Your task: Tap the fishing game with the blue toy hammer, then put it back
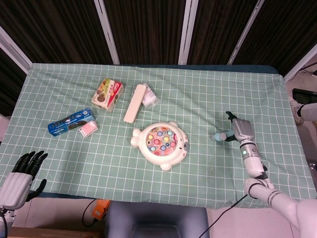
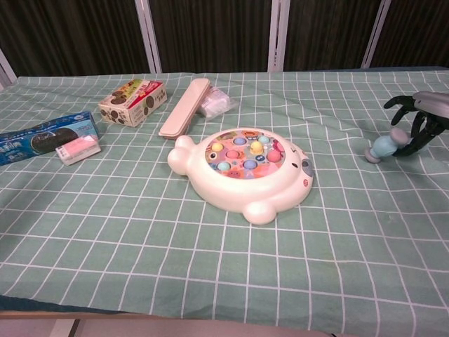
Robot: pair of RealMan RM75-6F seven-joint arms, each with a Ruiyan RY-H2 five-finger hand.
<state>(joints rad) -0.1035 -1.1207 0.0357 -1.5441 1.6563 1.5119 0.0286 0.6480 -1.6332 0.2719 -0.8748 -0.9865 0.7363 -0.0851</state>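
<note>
Blue toy hammer (image 2: 382,147) sits gripped in the right robot hand (image 2: 419,121), on the cloth.

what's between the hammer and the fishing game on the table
Nothing visible. The right hand holds the hammer at the table's right side, and only bare checked cloth lies between it and the fishing game. The boxes sit on the game's far side, out of that path.

head view: high, looking down – chest view: low, closer | shared: table (image 1: 208,99)
</note>
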